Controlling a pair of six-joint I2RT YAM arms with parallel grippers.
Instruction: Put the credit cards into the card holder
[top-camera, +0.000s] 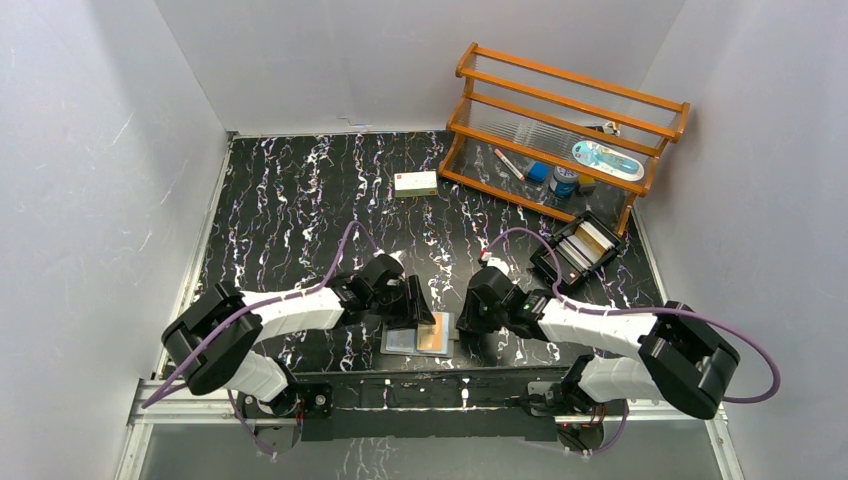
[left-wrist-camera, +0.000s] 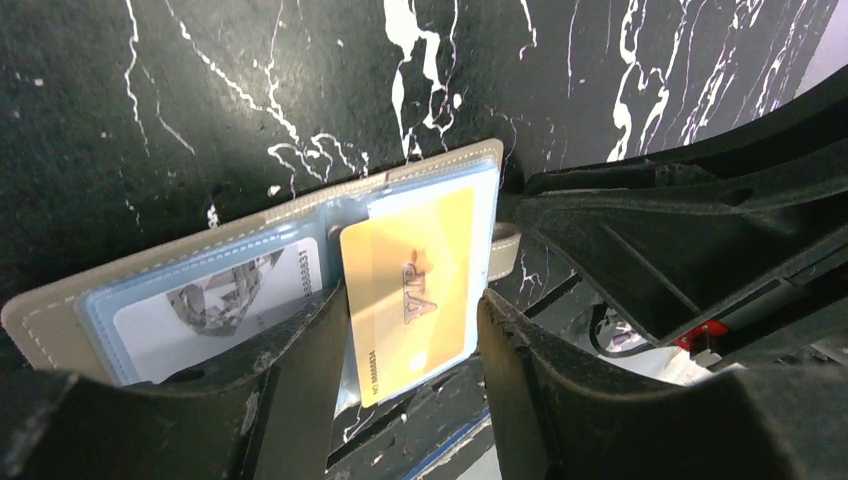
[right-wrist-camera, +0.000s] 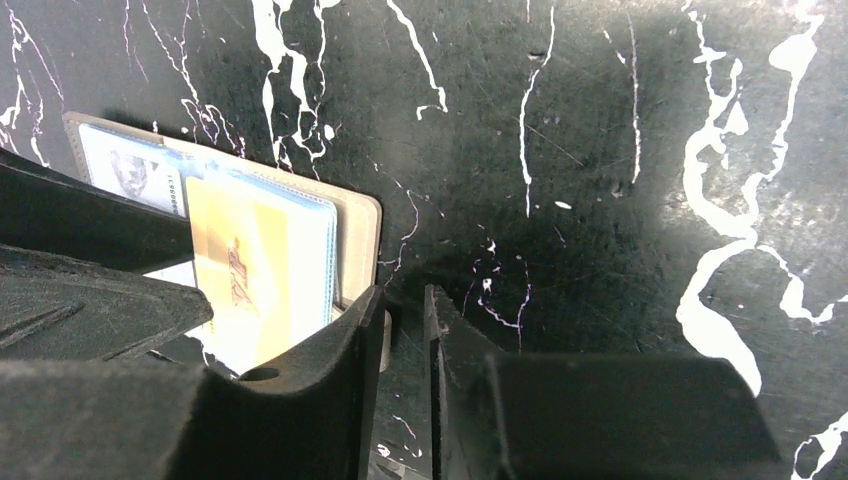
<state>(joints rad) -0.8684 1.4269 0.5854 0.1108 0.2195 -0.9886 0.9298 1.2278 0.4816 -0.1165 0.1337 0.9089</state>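
Note:
The card holder (top-camera: 398, 341) (left-wrist-camera: 60, 310) (right-wrist-camera: 360, 222) lies open and flat at the table's near edge, light blue inside. A white-grey card (left-wrist-camera: 215, 305) (right-wrist-camera: 125, 170) sits in its left pocket. A gold credit card (top-camera: 435, 333) (left-wrist-camera: 410, 290) (right-wrist-camera: 235, 270) is partly in the right pocket, its left edge sticking out. My left gripper (top-camera: 420, 315) (left-wrist-camera: 410, 298) straddles the gold card; a thin gap shows at the right finger. My right gripper (top-camera: 460, 318) (right-wrist-camera: 404, 292) stands narrowly open by the holder's right edge, one finger beside the snap tab (left-wrist-camera: 505, 250).
A white box with a red mark (top-camera: 415, 183) lies at the back middle. A wooden rack (top-camera: 565, 130) with small items stands at the back right, a black tray (top-camera: 580, 248) holding cards in front of it. The table's near edge runs just below the holder.

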